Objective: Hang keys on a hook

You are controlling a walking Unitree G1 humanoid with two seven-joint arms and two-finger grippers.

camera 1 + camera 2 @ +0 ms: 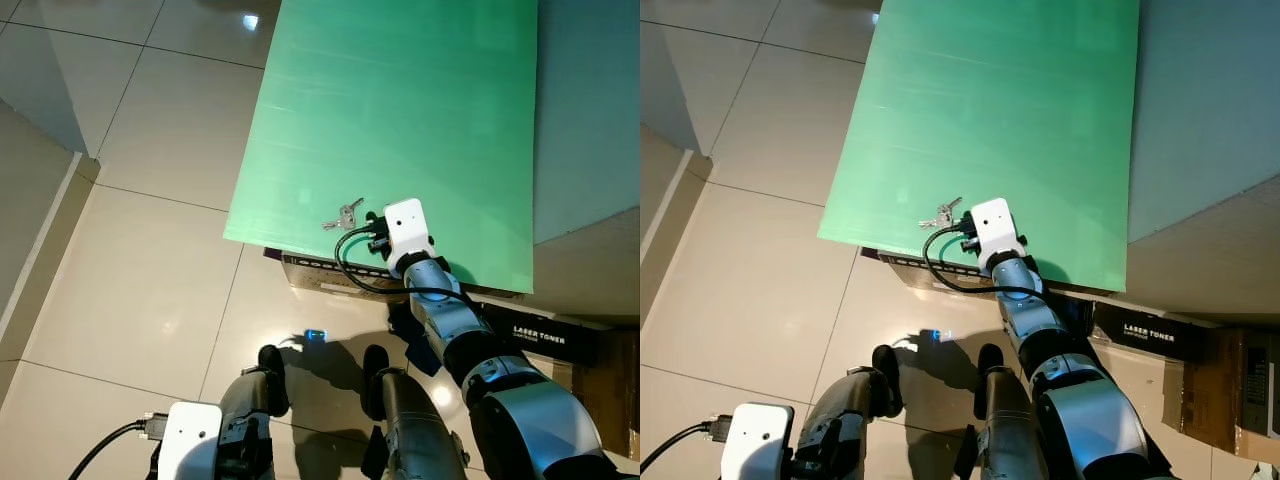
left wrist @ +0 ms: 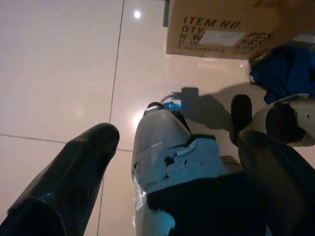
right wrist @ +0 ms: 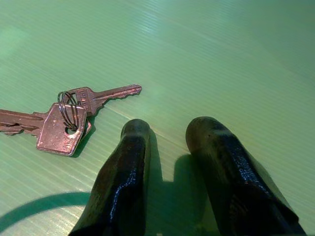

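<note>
Surface: a green ribbed board [image 1: 400,120] lies flat on top of cardboard boxes, its near edge toward the robot, pale floor tiles [image 1: 140,300] around it on the left.
Keys: a small bunch of keys [image 3: 64,115] on a wire ring [image 3: 69,110] lies flat on the green board, near its near edge and toward its left corner; in the left eye view the keys [image 1: 343,216] sit just left of the right wrist.
Key layout: one key points away with its toothed blade out, a square-headed key lies on top of the others, and the ring passes through their heads.
Right gripper: the right gripper [image 3: 170,129] is low over the board, just beside the keys; its two black fingers [image 3: 123,172] stand a little apart with only green board between them, holding nothing, and the nearest fingertip is close to the keys but apart from them.
Right arm: the silver arm reaches forward from the right, its white wrist box [image 1: 408,228] over the board's near edge, a black cable [image 1: 350,260] looping beside it.
Left gripper: the left gripper [image 2: 172,147] hangs low at the robot's side, its fingers spread wide and empty, above the robot's leg and the floor.
Boxes: a brown carton [image 2: 226,27] with printed letters stands on the floor beyond the feet; a black box marked LASER TONER [image 1: 540,335] lies at the right under the board.
</note>
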